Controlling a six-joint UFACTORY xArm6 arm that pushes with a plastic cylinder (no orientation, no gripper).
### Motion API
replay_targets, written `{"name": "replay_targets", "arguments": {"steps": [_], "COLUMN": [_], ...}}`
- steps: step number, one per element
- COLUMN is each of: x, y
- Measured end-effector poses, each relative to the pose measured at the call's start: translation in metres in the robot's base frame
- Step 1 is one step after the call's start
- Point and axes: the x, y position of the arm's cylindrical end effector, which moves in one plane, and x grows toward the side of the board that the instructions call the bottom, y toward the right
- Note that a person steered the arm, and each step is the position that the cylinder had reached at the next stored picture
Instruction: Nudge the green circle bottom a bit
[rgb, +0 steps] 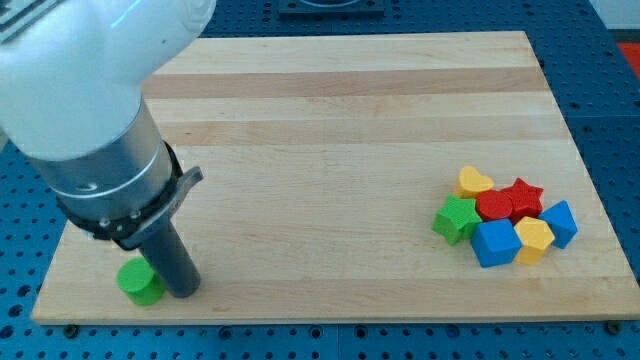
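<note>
The green circle (139, 281) is a short green cylinder lying near the bottom left corner of the wooden board (350, 100). My dark rod comes down from the large white and grey arm at the view's left. My tip (184, 291) rests on the board just right of the green circle, touching or almost touching its right side.
A tight cluster of blocks sits at the view's right: a yellow heart (474, 181), a red star (523, 196), a red block (494, 206), a green star (457, 219), a blue cube (495, 243), a yellow block (533, 239) and a blue block (561, 222). The board's bottom edge (330, 318) runs just below the green circle.
</note>
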Motion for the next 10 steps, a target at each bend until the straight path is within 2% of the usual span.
{"name": "replay_targets", "arguments": {"steps": [1, 2, 4, 5, 7, 10], "x": [0.019, 0.019, 0.018, 0.018, 0.018, 0.008], "y": [0.0, -0.002, -0.069, -0.075, -0.043, -0.058]}}
